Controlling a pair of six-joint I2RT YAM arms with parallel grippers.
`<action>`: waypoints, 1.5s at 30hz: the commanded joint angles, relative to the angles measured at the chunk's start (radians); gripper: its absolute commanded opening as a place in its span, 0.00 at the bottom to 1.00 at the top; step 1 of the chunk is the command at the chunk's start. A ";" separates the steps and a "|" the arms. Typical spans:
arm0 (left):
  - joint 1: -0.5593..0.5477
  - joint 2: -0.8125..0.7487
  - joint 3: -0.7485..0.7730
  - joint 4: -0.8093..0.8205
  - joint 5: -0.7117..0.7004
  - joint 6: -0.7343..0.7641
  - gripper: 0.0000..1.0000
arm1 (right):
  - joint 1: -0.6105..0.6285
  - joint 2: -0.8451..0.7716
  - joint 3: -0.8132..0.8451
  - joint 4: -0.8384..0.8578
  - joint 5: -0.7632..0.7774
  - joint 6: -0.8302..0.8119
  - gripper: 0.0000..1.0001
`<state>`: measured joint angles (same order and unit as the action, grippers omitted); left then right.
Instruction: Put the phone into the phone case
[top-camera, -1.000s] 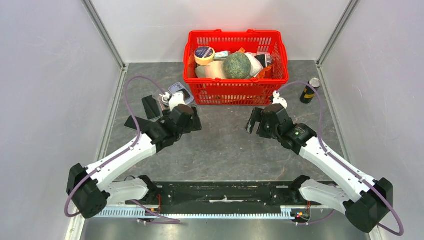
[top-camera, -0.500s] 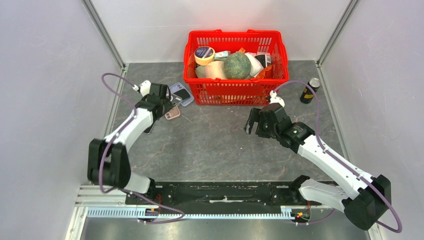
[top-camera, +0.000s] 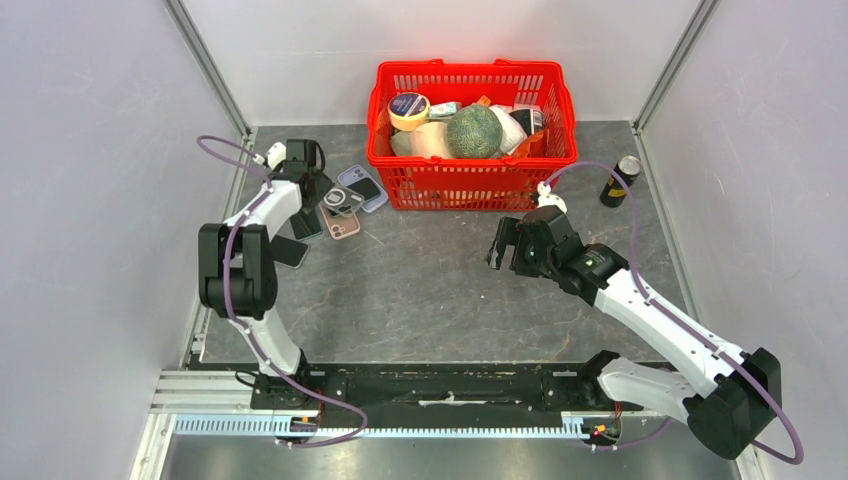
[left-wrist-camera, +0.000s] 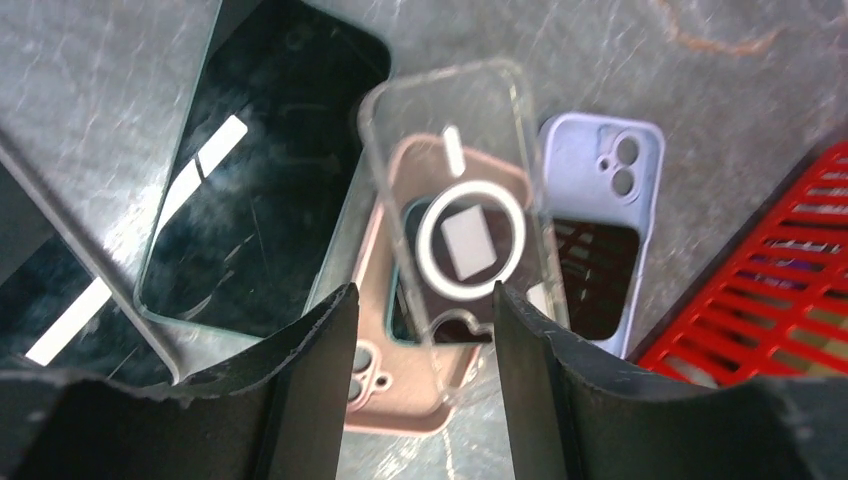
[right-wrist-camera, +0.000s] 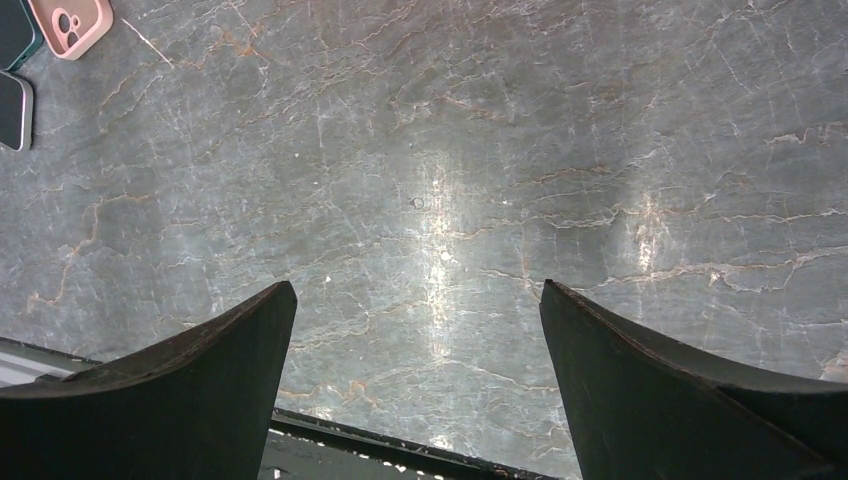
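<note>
The phone (left-wrist-camera: 260, 170) is lying flat, screen up, at the back-left of the table (right-wrist-camera: 420, 150), not in any case. A second phone (left-wrist-camera: 60, 300) lies just left of it. Right beside the phone is the clear case (left-wrist-camera: 460, 220), the one with the white ring. It sits on top of a pink case (left-wrist-camera: 380, 385) and overlaps the edge of a lilac case (left-wrist-camera: 600, 170) on its far side.

Your left gripper (left-wrist-camera: 425, 300) is right over that pile with its jaws about half open. The clear case's near end sits in the gap between the fingers. Can't tell from the wrist cam whether they're actually pinching it or only straddling it.

The red basket (top-camera: 470, 185) full of groceries is just right of the pile.

Your right gripper (right-wrist-camera: 418, 290) hangs over bare table mid-workspace, well apart from the pile, jaws wide open and holding nothing. A can (top-camera: 620, 180) stands off at the far right.
</note>
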<state>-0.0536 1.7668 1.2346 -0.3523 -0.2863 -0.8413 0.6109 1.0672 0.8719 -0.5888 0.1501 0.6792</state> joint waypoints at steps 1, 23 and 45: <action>0.024 0.082 0.115 0.005 -0.003 -0.042 0.57 | -0.002 -0.003 0.043 -0.002 -0.016 -0.021 0.99; 0.051 0.238 0.226 -0.057 -0.042 -0.081 0.41 | -0.003 0.033 0.052 -0.025 -0.030 -0.040 0.99; 0.027 0.006 0.090 -0.024 0.018 -0.039 0.02 | -0.002 0.036 0.047 -0.025 0.020 -0.062 0.99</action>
<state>-0.0093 1.9038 1.3788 -0.4084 -0.2794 -0.8967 0.6109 1.0969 0.8867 -0.6151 0.1322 0.6418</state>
